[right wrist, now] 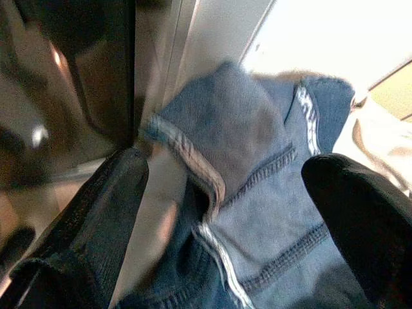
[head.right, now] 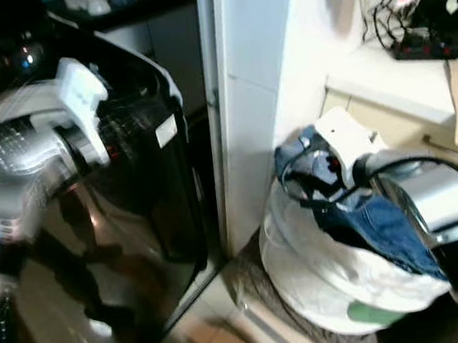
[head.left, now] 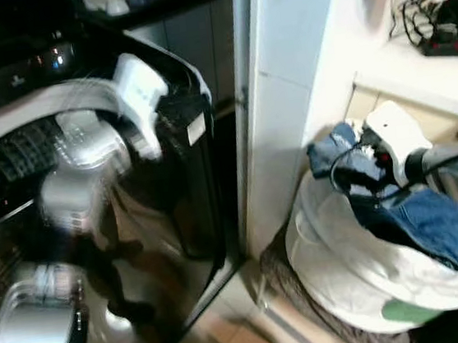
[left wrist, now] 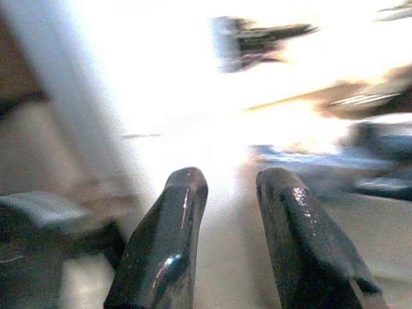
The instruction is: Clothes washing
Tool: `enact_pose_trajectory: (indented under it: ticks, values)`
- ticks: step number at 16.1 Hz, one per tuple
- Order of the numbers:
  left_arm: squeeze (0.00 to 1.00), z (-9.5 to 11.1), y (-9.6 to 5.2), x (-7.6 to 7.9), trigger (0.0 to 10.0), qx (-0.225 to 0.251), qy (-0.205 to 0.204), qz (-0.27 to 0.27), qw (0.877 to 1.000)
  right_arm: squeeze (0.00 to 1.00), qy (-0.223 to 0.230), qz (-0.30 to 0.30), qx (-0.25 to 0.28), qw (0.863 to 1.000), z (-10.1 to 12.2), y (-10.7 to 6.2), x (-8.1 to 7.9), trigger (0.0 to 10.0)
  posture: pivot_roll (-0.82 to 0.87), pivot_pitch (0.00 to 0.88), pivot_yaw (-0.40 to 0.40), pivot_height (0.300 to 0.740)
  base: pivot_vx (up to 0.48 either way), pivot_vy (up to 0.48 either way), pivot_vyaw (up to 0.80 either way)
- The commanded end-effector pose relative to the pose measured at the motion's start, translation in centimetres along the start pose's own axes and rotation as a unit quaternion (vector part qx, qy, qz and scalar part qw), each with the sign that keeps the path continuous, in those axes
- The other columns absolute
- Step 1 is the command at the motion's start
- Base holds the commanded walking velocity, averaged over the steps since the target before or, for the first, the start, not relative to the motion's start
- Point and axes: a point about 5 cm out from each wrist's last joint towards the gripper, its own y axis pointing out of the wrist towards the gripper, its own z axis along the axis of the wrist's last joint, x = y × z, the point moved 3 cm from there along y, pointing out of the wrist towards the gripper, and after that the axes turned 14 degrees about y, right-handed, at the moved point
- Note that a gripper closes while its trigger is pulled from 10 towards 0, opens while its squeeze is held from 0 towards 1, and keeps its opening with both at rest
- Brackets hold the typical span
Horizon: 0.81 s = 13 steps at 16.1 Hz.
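So the thing to grab here is the crumpled blue denim garment with pale stitched seams [right wrist: 257, 212], which sits right between the right gripper [right wrist: 225, 212]'s jaws, heaped on top of the white cloth laundry bag [head.left: 347, 266] just below them. The jaws are spread wide, one black finger on each side of a folded hem, and I can't see them pinching anything yet. From the head camera the denim bunches up around the wrist and drapes back over the bag's rim.

My take on doing this step well: bite a thick fold, not a single edge layer. That doubled hem in the middle of the jaws looks like a good target, since a thin flap could slip out on the lift. Push in a bit deeper before closing, then lift straight up so the rest of the denim peels off the bag instead of dragging the bag along.

Out beyond the jaws and across a white wall panel [head.left: 286, 90] stands the glossy black top-loading washing machine [head.left: 164, 253]. The left gripper [left wrist: 232, 193] is raised over the machine, blurred, jaws a narrow gap apart and holding nothing. Keep that arm out of the carry path, I'd say.
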Motion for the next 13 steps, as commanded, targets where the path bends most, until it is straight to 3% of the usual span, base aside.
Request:
enact_pose_trajectory:
  ticks: [1, 2, 3, 4, 5, 8, 9, 10, 13]
  values:
    - [0.0, 1.4, 0.1, 0.3, 10.0, 0.016, 0.004, -0.024, 1.0, 1.0, -0.011, -0.002, -0.004, 1.0, 0.3, -0.2, 0.2, 10.0, -0.02, 0.0, 0.012, 0.74, 0.0, 0.0, 0.0]
    - [0.0, 1.5, 0.1, 2.5, 10.0, 0.021, -0.025, -0.075, 0.997, 1.0, -0.025, -0.001, -0.024, 0.999, -0.2, -0.4, 0.4, 10.0, -0.02, 0.0, 0.015, 0.74, 0.0, 0.0, 0.0]
    - [0.0, 1.5, 0.1, 3.7, 10.0, 0.02, -0.039, -0.097, 0.994, 1.0, -0.032, 0.0, -0.04, 0.999, -0.6, -0.6, 0.5, 10.0, -0.02, 0.0, 0.015, 0.74, 0.0, 0.0, 0.0]
    - [0.0, 1.4, 0.2, 5.6, 10.0, 0.021, -0.058, -0.118, 0.991, 0.71, -0.033, 0.009, -0.071, 0.997, -1.7, -0.6, 0.3, 10.0, -0.02, 0.0, 0.02, 0.74, 0.0, 0.0, 0.0]
    - [0.0, 1.4, 0.3, 5.9, 10.0, 0.019, -0.063, -0.115, 0.991, 0.0, -0.029, 0.015, -0.076, 0.997, -2.0, -0.4, 0.1, 10.0, -0.02, 0.0, 0.02, 0.74, 0.0, 0.0, 0.0]
    - [0.0, 1.9, 0.4, 7.5, 10.0, 0.012, -0.087, -0.14, 0.986, 0.0, -0.011, 0.043, -0.122, 0.992, -4.4, 0.7, -0.8, 10.0, -0.02, 0.0, 0.018, 0.74, 0.0, 0.0, 0.0]
    - [0.0, 2.0, 0.2, 7.9, 10.0, 0.009, -0.091, -0.155, 0.984, 0.0, 0.0, 0.045, -0.133, 0.99, -5.1, 0.8, -0.8, 7.9, -0.02, 0.0, 0.018, 0.74, 0.0, 0.0, 0.0]
    - [0.0, 2.1, -0.1, 8.3, 10.0, 0.004, -0.095, -0.167, 0.981, 0.0, 0.007, 0.036, -0.143, 0.989, -5.6, 0.9, -0.5, 0.0, -0.02, 0.0, 0.017, 0.74, 0.0, 0.0, 0.0]
    - [0.0, 2.1, -0.4, 8.7, 10.0, -0.005, -0.099, -0.171, 0.98, 0.0, 0.004, 0.015, -0.171, 0.985, -6.8, 0.6, 0.5, 0.0, -0.02, 0.0, 0.019, 0.74, 0.0, 0.0, 0.0]
